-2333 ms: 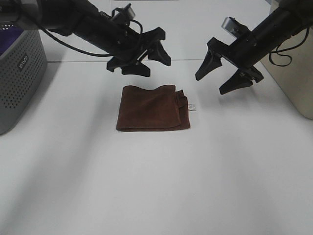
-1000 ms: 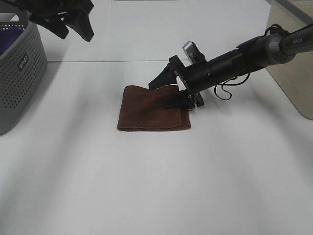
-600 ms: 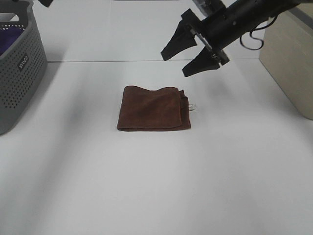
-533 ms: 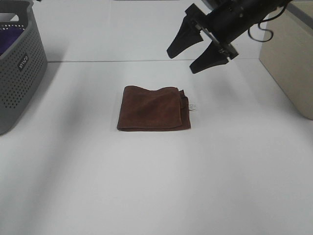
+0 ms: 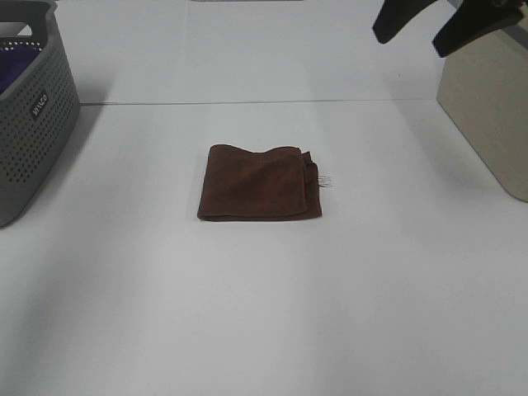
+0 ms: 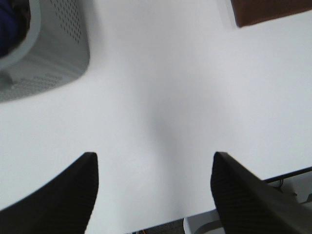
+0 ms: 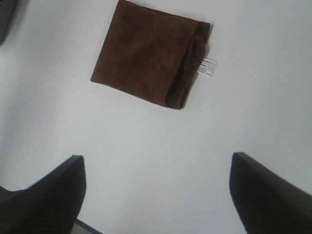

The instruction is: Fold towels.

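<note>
A: Although both arms ride high, we find the brown towel (image 5: 258, 183) lying folded on the white bench (image 5: 264, 313), near the middle, its white label (image 5: 325, 180) at the edge facing the beige box (image 5: 487, 115). Which gripper do we count nearer?

B: We judge the right gripper (image 5: 437, 21) nearer. In the high view only its two dark fingers show, at the upper edge above the box, spread wide with nothing between them. The towel lies below it and toward the basket side.

A: And the left gripper (image 6: 153, 187)?

B: In its wrist view the fingers stand only partly open and empty; the grey basket (image 6: 44, 48) fills one corner and only a corner of the towel (image 6: 273, 10) shows at the far edge. We read it as well apart.

A: The towel's long axis?

B: Nearly square; the thick layered edge (image 7: 190, 68) with the label (image 7: 209, 67) sits on the right arm's side, so we expect any next fold or pickup to start there.
</note>
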